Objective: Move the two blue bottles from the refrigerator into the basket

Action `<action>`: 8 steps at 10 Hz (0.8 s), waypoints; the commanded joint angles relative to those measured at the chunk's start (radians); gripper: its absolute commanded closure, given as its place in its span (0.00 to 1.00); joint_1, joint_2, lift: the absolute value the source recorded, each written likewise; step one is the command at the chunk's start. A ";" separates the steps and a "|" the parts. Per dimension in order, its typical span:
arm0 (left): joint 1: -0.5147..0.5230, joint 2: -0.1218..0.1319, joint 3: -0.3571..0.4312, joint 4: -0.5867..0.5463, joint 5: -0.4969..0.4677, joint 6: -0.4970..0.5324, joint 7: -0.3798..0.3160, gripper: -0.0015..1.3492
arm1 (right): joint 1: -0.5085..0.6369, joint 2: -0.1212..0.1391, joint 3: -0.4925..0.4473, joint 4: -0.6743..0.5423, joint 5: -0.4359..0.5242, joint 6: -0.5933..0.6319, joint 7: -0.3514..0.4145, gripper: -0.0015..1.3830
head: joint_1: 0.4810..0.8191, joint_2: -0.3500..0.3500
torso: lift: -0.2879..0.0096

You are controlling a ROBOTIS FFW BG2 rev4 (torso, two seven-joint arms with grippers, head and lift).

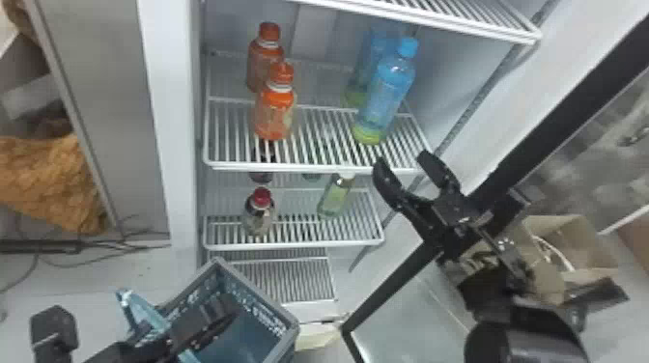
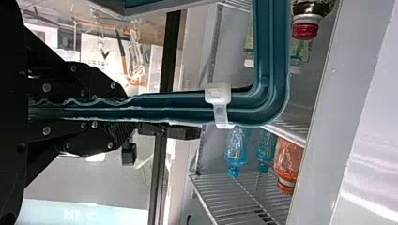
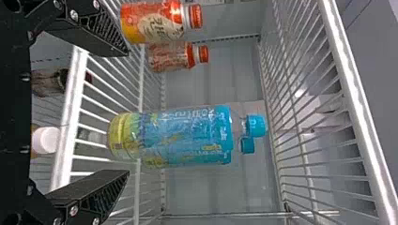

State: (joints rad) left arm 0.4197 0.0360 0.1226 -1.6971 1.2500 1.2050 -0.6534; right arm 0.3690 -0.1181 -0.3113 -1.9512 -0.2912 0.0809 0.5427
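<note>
Slide R black gripper (image 1: 402, 158), spread wide, round nearer of 2 tall blue plastic bottles (image 1: 386, 96) on wire shelf (image 1: 309, 169); squeeze mid-body. Steady blue-grey plastic basket (image 1: 253, 309) w/ L black gripper (image 2: 124, 108) clenched on rim.

blue bottles (image 1: 386, 91), orange bottles (image 1: 275, 112), teal basket (image 1: 285, 333)

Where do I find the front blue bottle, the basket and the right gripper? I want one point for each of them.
Front blue bottle (image 1: 386, 91), head view: middle of its body.
Basket (image 1: 257, 309), head view: inner side of a wall.
Right gripper (image 1: 402, 160), head view: midway between its open fingertips.
</note>
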 commanded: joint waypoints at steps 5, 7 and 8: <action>-0.005 0.005 -0.011 0.000 0.010 -0.007 0.000 0.89 | -0.143 -0.003 0.040 0.109 0.000 0.000 -0.029 0.12 | 0.63 0.00 | 0.97; -0.010 0.009 -0.011 0.000 0.014 -0.010 0.000 0.89 | -0.202 -0.006 0.044 0.158 0.008 0.000 -0.041 0.12 | 0.63 0.00 | 0.97; -0.012 0.010 -0.015 0.000 0.014 -0.012 0.000 0.89 | -0.237 -0.012 0.064 0.193 0.008 0.000 -0.044 0.12 | 0.63 0.00 | 0.97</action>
State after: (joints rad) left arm 0.4087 0.0452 0.1095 -1.6972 1.2643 1.1938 -0.6534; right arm 0.1526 -0.1266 -0.2572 -1.7791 -0.2830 0.0809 0.4987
